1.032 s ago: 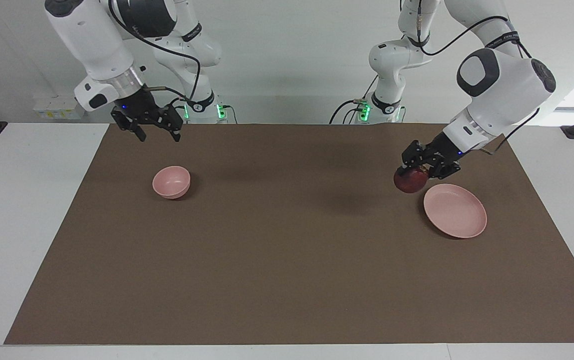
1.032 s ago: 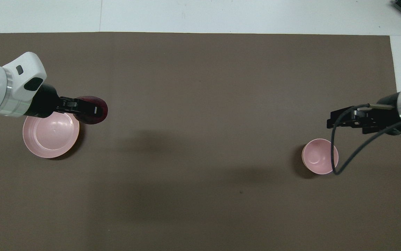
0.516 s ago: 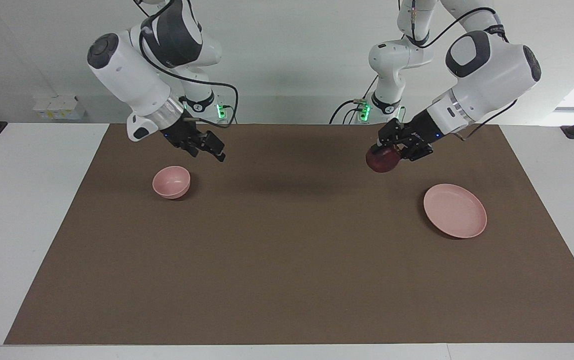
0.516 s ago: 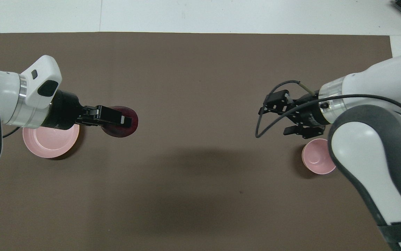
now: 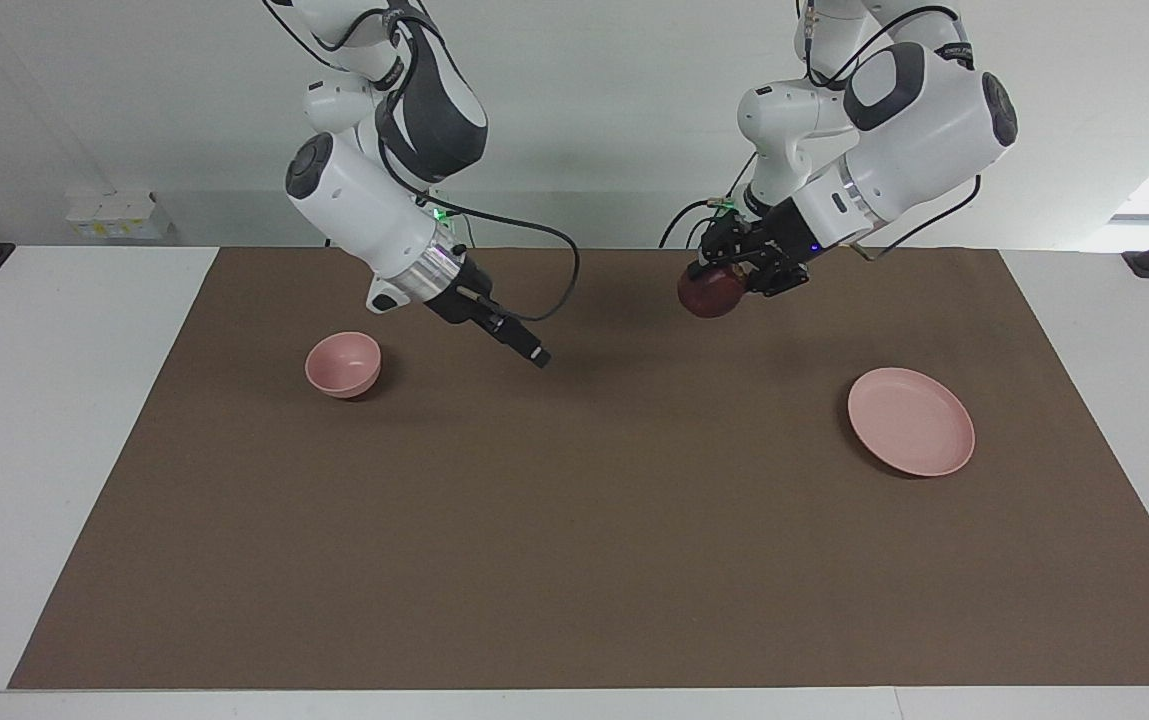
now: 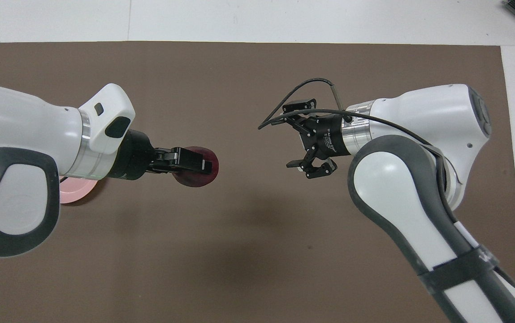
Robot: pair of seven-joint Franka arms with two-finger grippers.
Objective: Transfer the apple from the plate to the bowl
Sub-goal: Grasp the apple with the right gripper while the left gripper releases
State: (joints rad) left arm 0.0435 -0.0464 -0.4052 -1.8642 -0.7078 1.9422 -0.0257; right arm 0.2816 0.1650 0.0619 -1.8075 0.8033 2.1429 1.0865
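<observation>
Over the brown table, the left claw, pinching the apple, has carried it off the plate toward the middle, where the right claw has come spread wide, likely to take it to the bowl.

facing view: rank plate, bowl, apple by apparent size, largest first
1. plate, clearly the widest.
2. bowl.
3. apple, though close to the bowl in look; it is held up in the left tool, not on the mat, so that ranking is unsure.
</observation>
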